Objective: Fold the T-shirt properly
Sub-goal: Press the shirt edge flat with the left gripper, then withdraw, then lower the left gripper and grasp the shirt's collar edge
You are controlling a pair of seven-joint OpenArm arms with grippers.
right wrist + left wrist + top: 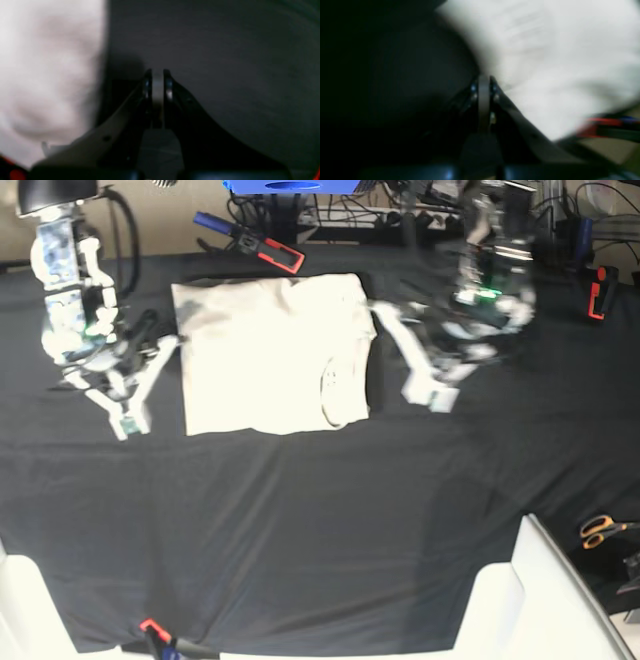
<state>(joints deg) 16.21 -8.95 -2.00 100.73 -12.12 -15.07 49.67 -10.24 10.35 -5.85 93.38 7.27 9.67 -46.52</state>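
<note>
Two arms flank the T-shirt [275, 355], which lies as a roughly squared packet on the black tablecloth [320, 520] toward the far edge of the table, a little left of centre in the base view. Its sleeves look tucked in and the neck opening shows near the packet's right edge, so the side folds seem done; the judgement is that the task sits between folds, with at least one more fold probably left to make the packet compact.

Neither gripper holds anything. The left gripper [432, 394] hangs just off the shirt's right edge, its jaws pressed together and empty; in its own wrist view the cream cloth fills the space beside the closed fingertips, though blur hides whether they brush it. The right gripper [127, 423] sits off the shirt's left edge, also closed on nothing, with bare tablecloth under its tip in the right wrist view and the shirt's edge off to the side.

Next, both grippers would need to part their jaws, reach to matching corners of one edge, pinch the layers together, and carry that edge over evenly.
</note>
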